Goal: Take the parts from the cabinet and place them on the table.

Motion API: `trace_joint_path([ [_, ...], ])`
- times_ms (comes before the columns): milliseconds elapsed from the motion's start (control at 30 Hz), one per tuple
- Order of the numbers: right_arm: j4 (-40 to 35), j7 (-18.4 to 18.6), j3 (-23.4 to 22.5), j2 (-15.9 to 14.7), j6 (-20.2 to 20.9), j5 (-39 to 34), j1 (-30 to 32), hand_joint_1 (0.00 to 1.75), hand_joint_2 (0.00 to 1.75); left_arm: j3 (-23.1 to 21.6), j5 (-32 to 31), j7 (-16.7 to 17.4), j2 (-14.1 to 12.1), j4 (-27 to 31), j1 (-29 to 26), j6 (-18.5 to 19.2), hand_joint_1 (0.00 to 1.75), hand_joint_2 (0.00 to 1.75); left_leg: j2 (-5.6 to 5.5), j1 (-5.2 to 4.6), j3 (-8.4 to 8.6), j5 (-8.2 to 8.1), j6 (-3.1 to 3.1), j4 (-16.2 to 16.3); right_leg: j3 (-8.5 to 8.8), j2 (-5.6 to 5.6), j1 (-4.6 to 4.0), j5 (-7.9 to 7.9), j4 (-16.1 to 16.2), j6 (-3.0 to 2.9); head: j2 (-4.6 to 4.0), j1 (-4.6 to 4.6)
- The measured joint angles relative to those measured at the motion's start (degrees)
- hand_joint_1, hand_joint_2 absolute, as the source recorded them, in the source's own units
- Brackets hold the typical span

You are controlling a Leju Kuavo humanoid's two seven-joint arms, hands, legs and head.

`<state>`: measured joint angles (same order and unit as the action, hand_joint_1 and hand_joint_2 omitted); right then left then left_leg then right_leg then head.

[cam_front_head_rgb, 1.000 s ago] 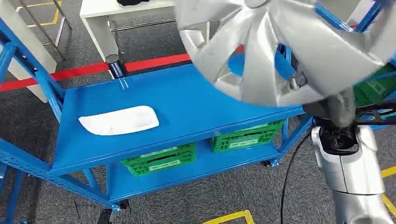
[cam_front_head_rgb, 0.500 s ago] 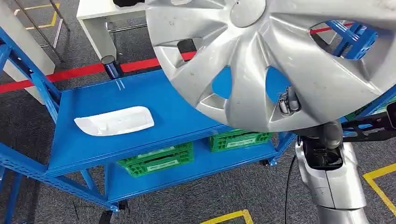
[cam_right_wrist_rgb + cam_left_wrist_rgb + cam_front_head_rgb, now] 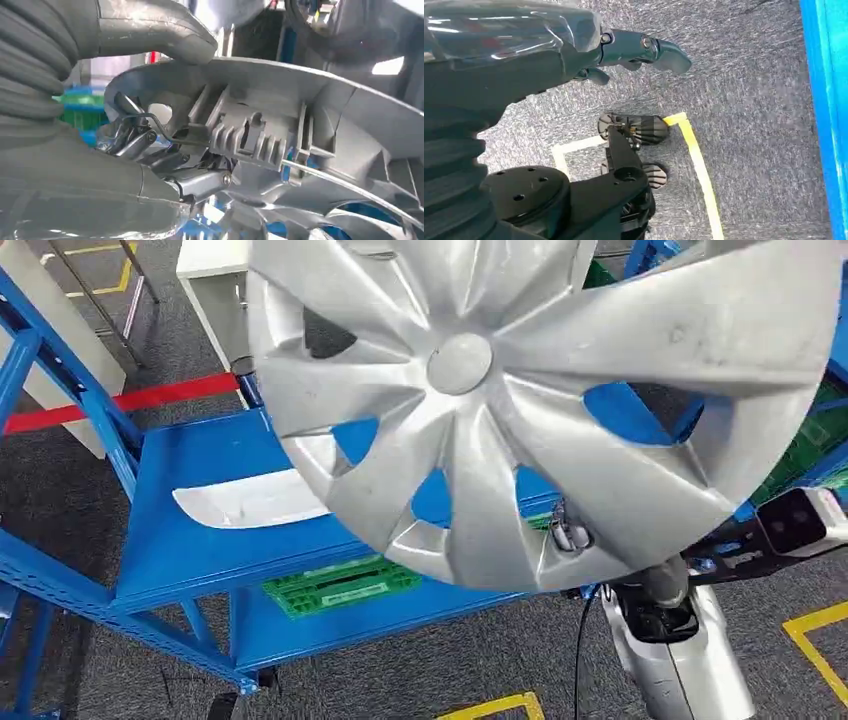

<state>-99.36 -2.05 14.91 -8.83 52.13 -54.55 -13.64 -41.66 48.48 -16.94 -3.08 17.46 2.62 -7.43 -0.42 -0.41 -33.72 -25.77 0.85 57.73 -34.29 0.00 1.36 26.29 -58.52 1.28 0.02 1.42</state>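
Right hand [image 3: 150,145]: mine, clamped on the rim of the silver hubcap [image 3: 500,400]. In the right wrist view my thumb lies over the rim's outer edge, darker fingers hooked in among the ribs and wire ring on its back.
Hubcap: raised in front of my head camera, face toward me, tilted. My grip is at its lower rim, seen through a spoke gap in the head view. It hangs above the blue cabinet [image 3: 200,540], touching no shelf.
Left hand [image 3: 639,50]: holds nothing; dark fingers apart, extended over the grey carpet [image 3: 749,100], beside a blue cabinet edge.
Cabinet: blue metal frame and shelves, below and behind the hubcap.
White part [image 3: 250,502]: long, pale, moulded piece lying flat on the cabinet's upper shelf, its right end hidden behind the hubcap.
Green crate [image 3: 335,587]: on the cabinet's lower shelf, under the white part; partly covered by the hubcap's lower edge.
Floor beyond the cabinet: red tape line [image 3: 120,405] running behind it; white table [image 3: 215,280] past that line.
Floor in front of the cabinet: yellow tape marks [image 3: 500,705].
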Motion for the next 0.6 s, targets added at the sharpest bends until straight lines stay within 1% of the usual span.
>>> trace_joint_path([
  [33,-0.13,0.22,0.46,0.15,0.65,0.04,0.61,1.75,1.75,-0.11,-0.07,0.39,-0.02,0.00,-0.13,-0.31,0.00,1.75,0.04,0.06,0.09,0.04,-0.07,-0.09,-0.05,0.04,-0.18,0.03,-0.04,-0.10,0.00,0.00],
  [67,-0.20,0.39,0.94,0.33,0.92,0.07,1.04,1.75,1.75,-0.22,-0.11,0.52,0.00,0.00,-0.23,-0.37,0.00,1.75,0.06,0.13,0.14,0.05,-0.14,-0.08,-0.08,0.12,-0.20,-0.06,-0.03,-0.34,0.00,0.00],
  [100,-0.24,0.48,1.39,0.61,1.07,0.09,1.35,1.75,1.75,-0.24,-0.15,0.59,-0.07,0.00,-0.23,-0.44,0.00,1.75,0.07,0.26,0.08,-0.27,-0.42,0.17,0.04,0.14,0.47,-0.17,0.13,-0.64,0.00,-0.02],
  [133,-0.33,0.52,1.79,0.83,1.20,0.09,1.62,1.75,1.75,-0.26,-0.17,0.65,-0.04,0.00,-0.28,-0.41,0.00,1.75,0.12,0.37,-0.61,-1.35,-0.91,1.32,0.18,0.14,0.44,-0.13,0.14,-1.01,0.00,0.09],
  [167,-0.35,0.52,2.08,1.07,1.31,0.04,1.84,1.75,1.75,-0.28,-0.26,0.68,-0.04,0.00,-0.26,-0.44,0.00,1.75,0.17,0.57,-1.90,-3.47,-1.29,4.56,0.22,0.12,0.45,-0.14,0.14,-1.31,0.00,0.31],
  [233,-0.35,0.50,2.40,1.35,1.44,-0.02,2.01,1.75,1.75,-0.33,-0.26,0.74,-0.13,0.00,-0.39,-0.46,0.00,1.75,0.20,0.89,-6.24,-7.75,-1.78,14.10,0.19,0.12,0.38,-0.13,0.13,-1.40,0.00,0.31],
  [267,-0.35,0.50,2.49,1.42,1.44,0.00,2.13,1.75,1.75,-0.37,-0.26,0.79,-0.13,0.00,-0.49,-0.46,0.00,1.75,0.21,0.99,-7.91,-8.81,-1.88,17.63,0.19,0.12,0.35,-0.12,0.13,-1.40,0.00,0.28],
  [300,-0.33,0.50,2.58,1.46,1.42,0.00,2.32,1.75,1.75,-0.44,-0.26,0.85,-0.13,0.00,-0.54,-0.44,0.00,1.75,0.24,1.04,-8.44,-8.58,-1.86,18.64,0.22,0.13,0.33,-0.12,0.13,-1.40,0.00,0.29],
  [333,-0.35,0.50,2.67,1.49,1.44,0.02,2.50,1.75,1.75,-0.46,-0.26,0.87,-0.13,0.00,-0.57,-0.46,0.00,1.75,0.27,1.05,-7.55,-6.92,-1.73,16.54,0.26,0.16,0.32,-0.12,0.13,-1.39,0.00,0.31],
  [367,-0.35,0.50,2.73,1.53,1.44,0.02,2.54,1.75,1.75,-0.48,-0.26,0.87,-0.17,0.00,-0.56,-0.46,0.00,1.75,0.26,1.04,-5.48,-4.62,-1.55,12.34,0.31,0.26,0.29,-0.12,0.13,-1.39,0.00,0.31],
  [400,-0.35,0.50,2.80,1.57,1.44,0.02,2.53,1.75,1.75,-0.52,-0.26,0.85,-0.22,0.00,-0.54,-0.46,0.00,1.75,0.26,1.00,-2.47,-2.00,-1.19,6.55,0.42,0.38,0.24,-0.12,0.14,-1.38,0.00,0.31],
  [433,-0.50,0.50,2.84,1.64,1.44,0.00,2.53,1.75,1.75,-0.57,-0.26,0.87,-0.28,0.00,-0.52,-0.44,0.00,1.75,0.20,0.90,0.27,-0.31,-0.64,1.46,0.51,0.42,0.23,-0.12,0.17,-1.36,0.00,0.28],
  [467,-0.61,0.50,2.84,1.73,1.44,0.00,2.52,1.75,1.75,-0.63,-0.26,0.87,-0.46,0.00,-0.44,-0.46,0.00,1.75,0.20,0.54,0.93,-1.32,-0.50,0.20,0.34,0.42,-0.15,-0.16,0.14,-1.22,0.00,0.22],
  [500,-0.66,0.50,2.86,1.75,1.44,0.00,2.46,1.75,1.75,-0.76,-0.37,0.87,-0.44,0.00,-0.44,-0.44,0.00,1.75,0.25,0.41,0.74,-1.14,-0.42,0.16,0.18,0.41,-0.10,-0.22,0.14,-1.09,0.00,0.26],
  [533,-0.66,0.50,2.91,1.88,1.44,-0.02,2.58,1.75,1.75,-0.83,-0.41,0.89,-0.46,0.00,-0.52,-0.46,0.00,1.75,0.25,0.29,0.67,-1.16,-0.39,0.18,0.19,0.42,-0.02,-0.26,0.18,-0.70,0.00,0.29],
  [567,-0.70,0.50,2.97,1.90,1.44,0.00,2.60,1.75,1.75,-0.83,-0.41,0.90,-0.55,0.00,-0.58,-0.46,0.00,1.75,0.24,0.17,0.66,-1.13,-0.30,0.17,0.25,0.41,0.07,-0.41,0.42,-0.46,0.00,0.24],
  [600,-0.81,0.50,3.01,1.88,1.44,0.00,2.59,1.75,1.75,-0.85,-0.41,0.90,-0.55,0.00,-0.57,-0.46,0.00,1.75,0.25,0.14,0.97,-0.69,0.25,-0.51,0.42,0.42,-0.03,-0.61,0.79,0.04,0.00,0.31],
])
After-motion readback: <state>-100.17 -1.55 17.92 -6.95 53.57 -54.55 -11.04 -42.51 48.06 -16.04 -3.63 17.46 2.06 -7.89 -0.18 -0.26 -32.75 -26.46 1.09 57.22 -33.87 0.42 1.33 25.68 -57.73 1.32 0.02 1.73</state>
